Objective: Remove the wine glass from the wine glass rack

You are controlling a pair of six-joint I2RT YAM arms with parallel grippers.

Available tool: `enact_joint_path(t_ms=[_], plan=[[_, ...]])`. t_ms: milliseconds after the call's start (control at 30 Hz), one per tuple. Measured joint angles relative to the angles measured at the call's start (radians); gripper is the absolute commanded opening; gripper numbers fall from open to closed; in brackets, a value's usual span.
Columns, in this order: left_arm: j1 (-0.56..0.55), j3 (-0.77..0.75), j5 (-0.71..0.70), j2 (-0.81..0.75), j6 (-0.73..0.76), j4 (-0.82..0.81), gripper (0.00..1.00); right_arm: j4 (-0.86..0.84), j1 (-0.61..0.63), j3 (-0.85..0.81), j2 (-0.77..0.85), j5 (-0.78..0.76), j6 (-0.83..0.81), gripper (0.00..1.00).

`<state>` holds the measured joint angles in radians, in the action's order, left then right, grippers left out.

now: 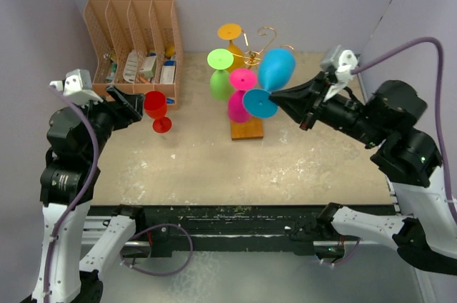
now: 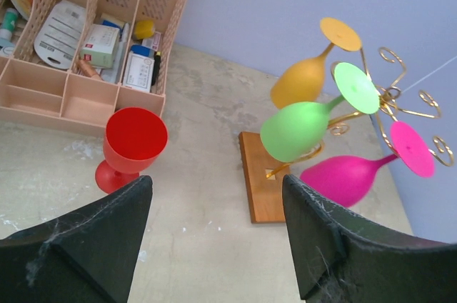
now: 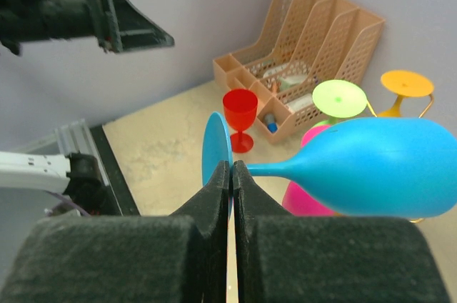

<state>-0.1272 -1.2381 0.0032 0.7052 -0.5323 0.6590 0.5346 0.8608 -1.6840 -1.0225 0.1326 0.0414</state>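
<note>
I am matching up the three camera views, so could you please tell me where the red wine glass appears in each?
Top external: red wine glass left of centre, standing upright.
Left wrist: red wine glass at lower left.
Right wrist: red wine glass mid-frame, beyond the foot of the blue wine glass.
Shared landmark: the peach file organizer, next to the glass.

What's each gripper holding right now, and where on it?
Right gripper pinches the blue wine glass by its stem beside the foot; left gripper is open, empty.
</note>
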Motion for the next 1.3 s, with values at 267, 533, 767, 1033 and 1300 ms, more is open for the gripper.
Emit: enact_joint_path(t_ms=[267, 533, 767, 1033, 1300], plan=[[0.000, -0.073, 0.156, 0.049, 0.001, 0.134, 0.81, 0.044, 0.378, 0.001, -0.109, -0.357, -0.117, 0.00], [0.000, -0.133, 0.222, 0.049, 0.004, 0.248, 0.84, -0.098, 0.703, 0.227, -0.146, -0.850, -0.354, 0.00], [0.000, -0.152, 0.290, 0.053, 0.003, 0.274, 0.83, -0.381, 0.836, 0.491, -0.166, -1.141, -0.669, 0.00], [0.000, -0.126, 0.396, 0.061, 0.000, 0.269, 0.82, -0.794, 0.930, 0.796, -0.257, -1.294, -1.088, 0.00], [0.000, -0.088, 0.528, 0.084, -0.007, 0.251, 0.82, -0.967, 0.986, 0.933, -0.340, -1.301, -1.309, 0.00]])
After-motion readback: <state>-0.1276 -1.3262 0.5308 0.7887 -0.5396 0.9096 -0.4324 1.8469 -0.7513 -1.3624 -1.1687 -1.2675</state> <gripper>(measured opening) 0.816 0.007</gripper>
